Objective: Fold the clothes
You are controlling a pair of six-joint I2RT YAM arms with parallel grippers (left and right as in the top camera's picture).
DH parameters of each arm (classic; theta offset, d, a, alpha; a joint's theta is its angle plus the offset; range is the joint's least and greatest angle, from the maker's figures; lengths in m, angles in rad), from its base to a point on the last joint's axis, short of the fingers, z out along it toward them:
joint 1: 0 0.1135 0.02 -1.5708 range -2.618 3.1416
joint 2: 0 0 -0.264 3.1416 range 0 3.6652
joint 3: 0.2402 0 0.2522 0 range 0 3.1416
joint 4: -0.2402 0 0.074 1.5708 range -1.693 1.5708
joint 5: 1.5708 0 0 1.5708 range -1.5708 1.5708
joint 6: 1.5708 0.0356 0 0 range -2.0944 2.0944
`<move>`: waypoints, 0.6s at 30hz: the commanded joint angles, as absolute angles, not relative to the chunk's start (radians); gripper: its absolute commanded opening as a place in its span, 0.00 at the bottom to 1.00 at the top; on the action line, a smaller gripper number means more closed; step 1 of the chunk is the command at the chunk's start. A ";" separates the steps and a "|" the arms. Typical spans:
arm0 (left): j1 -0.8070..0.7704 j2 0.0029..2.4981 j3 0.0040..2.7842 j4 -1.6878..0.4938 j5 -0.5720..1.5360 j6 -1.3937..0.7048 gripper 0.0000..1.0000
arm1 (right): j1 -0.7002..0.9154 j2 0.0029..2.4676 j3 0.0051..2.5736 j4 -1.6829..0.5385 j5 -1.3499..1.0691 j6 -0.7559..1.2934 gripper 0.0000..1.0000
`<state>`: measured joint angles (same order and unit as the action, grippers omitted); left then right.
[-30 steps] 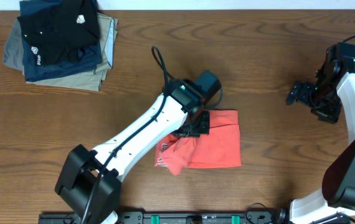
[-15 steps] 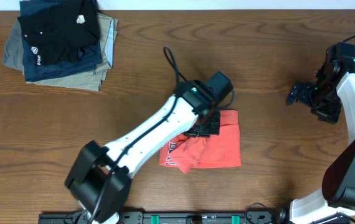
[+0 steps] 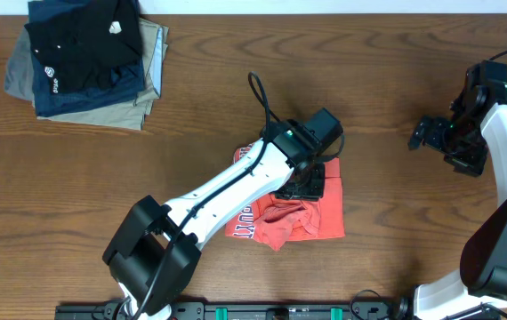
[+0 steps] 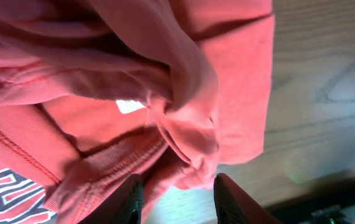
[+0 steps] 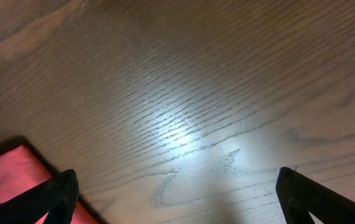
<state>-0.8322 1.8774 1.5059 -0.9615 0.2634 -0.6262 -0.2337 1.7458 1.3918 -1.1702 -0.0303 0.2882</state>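
Left pincer (image 4: 179, 196): jaws parted, bare wood showing between the two dark tips, nothing clamped. It is nose-down over the T-shirt (image 4: 240, 93), with a rumpled ridge of cloth just beyond the tips. Whether the tips touch that ridge cannot be told.

Around it, wrist view: coral fabric in several loose layers, the ribbed collar band and the small white neck tag (image 4: 129, 106) exposed, and a corner of the navy lettering (image 4: 3, 186) at lower left.

Overhead: the T-shirt (image 3: 325, 209) lies mid-table toward the near edge, partly folded. Its right side is a flat, straight-edged panel. Its left and lower part is bunched and uneven under the left arm.

Right pincer (image 3: 431, 133): jaws wide apart, empty, above bare table (image 3: 396, 71), well apart from the shirt. A stack of folded garments (image 3: 84, 62) sits at the far left corner.

Handling, judged:
- Light, limp cotton, not fragile.
- It will sag and drag rather than hold a shape, and layers may slide over each other.
- A pinch taken mid-panel would likely lift only the top layer.
- Better hold is a hem or outer corner of the bunched side, or the thicker ribbed collar.
- Main risk is catching an extra layer and undoing the flat panel.
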 commanded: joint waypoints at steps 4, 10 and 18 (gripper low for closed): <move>-0.815 1.813 1.541 -1.041 0.289 -0.577 0.39 | -0.234 1.739 1.398 -1.170 -0.034 0.291 0.99; -0.708 1.738 1.541 -1.240 0.093 -0.581 0.68 | -0.234 1.739 1.398 -1.171 -0.034 0.291 0.99; -0.483 1.761 1.524 -1.194 0.152 -0.530 0.94 | -0.234 1.739 1.398 -1.171 -0.034 0.291 0.99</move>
<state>-0.5461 1.7424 1.5238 -1.2133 0.1280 -0.5735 -0.2337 1.7458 1.3918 -1.1698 -0.0303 0.2878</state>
